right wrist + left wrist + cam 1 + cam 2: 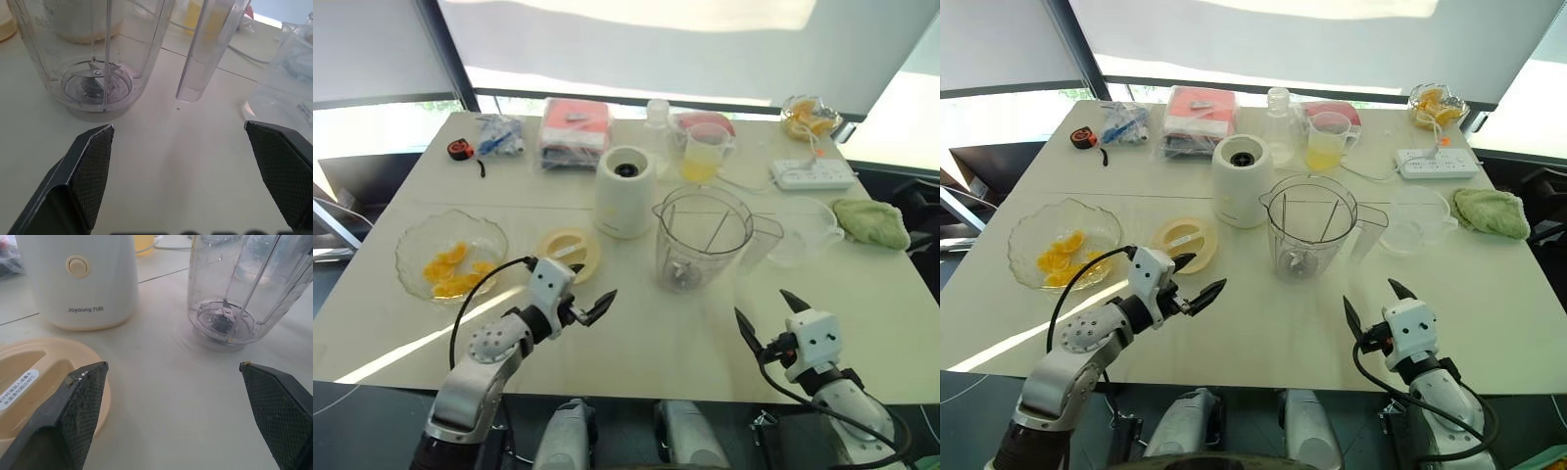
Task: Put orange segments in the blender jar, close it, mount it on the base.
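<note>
A clear blender jar (703,238) stands upright and empty in the middle of the table, its blades (95,83) visible at the bottom. Behind and left of it is the white blender base (626,191). The pale yellow lid (570,252) lies flat, left of the jar. Orange segments (453,271) rest in a glass bowl (416,241) at the left. My left gripper (589,289) hovers open just in front of the lid. Toward the table's front edge, right of the jar, my right gripper (770,320) is open and holds nothing.
A clear measuring cup (803,230) and a green cloth (871,222) lie to the right. At the back stand a cup of juice (703,153), a power strip (811,174), a second bowl of orange pieces (811,117), packets (575,131) and a tape measure (460,149).
</note>
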